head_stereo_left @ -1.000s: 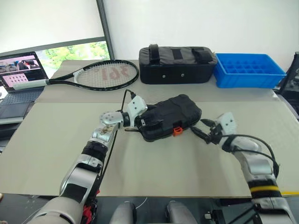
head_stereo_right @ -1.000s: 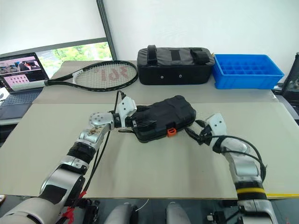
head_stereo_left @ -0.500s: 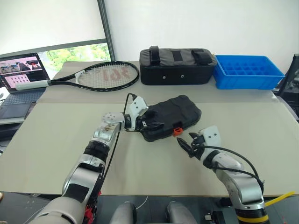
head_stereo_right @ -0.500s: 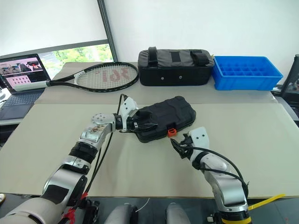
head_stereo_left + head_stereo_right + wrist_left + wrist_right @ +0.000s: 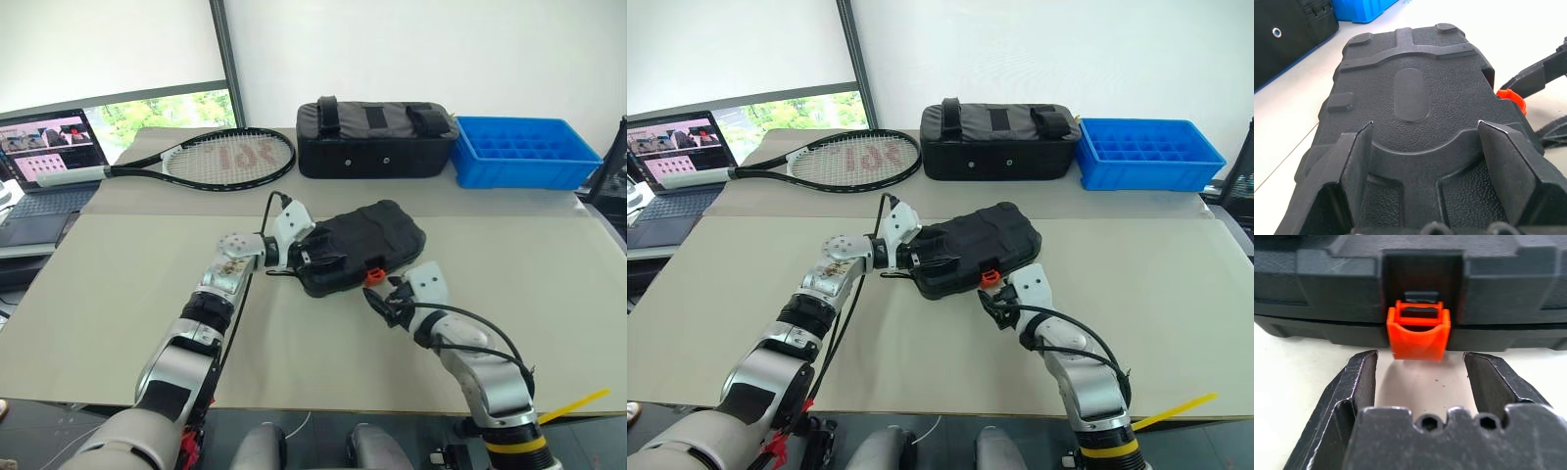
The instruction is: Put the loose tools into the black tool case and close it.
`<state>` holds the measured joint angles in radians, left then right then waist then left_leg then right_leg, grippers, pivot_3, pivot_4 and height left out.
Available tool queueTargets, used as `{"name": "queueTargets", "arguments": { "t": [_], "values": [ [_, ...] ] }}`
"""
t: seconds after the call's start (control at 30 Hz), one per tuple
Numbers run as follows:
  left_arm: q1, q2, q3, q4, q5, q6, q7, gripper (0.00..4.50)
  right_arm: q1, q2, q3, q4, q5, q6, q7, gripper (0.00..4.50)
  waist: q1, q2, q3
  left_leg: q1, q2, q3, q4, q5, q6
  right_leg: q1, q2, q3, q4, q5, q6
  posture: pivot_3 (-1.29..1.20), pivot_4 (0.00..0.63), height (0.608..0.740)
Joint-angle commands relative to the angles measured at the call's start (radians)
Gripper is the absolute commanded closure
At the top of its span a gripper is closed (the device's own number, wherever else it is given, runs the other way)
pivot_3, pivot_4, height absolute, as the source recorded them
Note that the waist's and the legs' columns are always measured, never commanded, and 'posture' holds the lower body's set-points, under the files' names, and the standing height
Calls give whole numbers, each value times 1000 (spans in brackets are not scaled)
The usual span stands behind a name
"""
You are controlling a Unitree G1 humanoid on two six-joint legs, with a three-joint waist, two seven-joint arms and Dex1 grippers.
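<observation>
Spread left gripper [image 5: 1422, 161] straddles the shut tool case [image 5: 362, 245] end, spread right gripper [image 5: 1420, 377] seemingly just short of its orange latch [image 5: 1419, 333]

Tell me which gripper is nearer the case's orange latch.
Right. The right gripper sits just in front of the orange latch, fingers open. The left gripper straddles the black tool case at its left end.

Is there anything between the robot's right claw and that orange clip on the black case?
No. In the right wrist view only a bare strip of table separates the open right gripper from the orange latch on the closed tool case.
</observation>
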<state>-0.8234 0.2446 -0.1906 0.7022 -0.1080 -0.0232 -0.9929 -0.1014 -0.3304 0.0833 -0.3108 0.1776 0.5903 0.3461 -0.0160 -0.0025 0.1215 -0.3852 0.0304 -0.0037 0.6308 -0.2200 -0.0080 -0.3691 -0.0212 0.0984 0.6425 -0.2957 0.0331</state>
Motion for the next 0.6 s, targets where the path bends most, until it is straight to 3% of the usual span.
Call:
{"name": "queueTargets", "arguments": {
  "t": [0.03,0.23,0.6],
  "values": [
    [4,-3,-27,40,53,-3,16,857,-23,5,-5,-11,-3,-38,7,1477,0,0,0,0,0,0,0,0,0,0,0,0,0,0,0,0,150,707],
    [-4,-8,-27,57,59,-19,24,838,-23,3,-4,-11,-6,-44,14,3233,0,0,0,0,0,0,0,0,0,0,0,0,0,0,0,0,150,707],
    [-2,-13,-33,77,71,-41,29,838,-15,-9,-5,-64,-8,-23,15,3252,2,0,0,0,0,0,0,0,0,0,0,0,0,0,0,0,150,707]
  ]
}}
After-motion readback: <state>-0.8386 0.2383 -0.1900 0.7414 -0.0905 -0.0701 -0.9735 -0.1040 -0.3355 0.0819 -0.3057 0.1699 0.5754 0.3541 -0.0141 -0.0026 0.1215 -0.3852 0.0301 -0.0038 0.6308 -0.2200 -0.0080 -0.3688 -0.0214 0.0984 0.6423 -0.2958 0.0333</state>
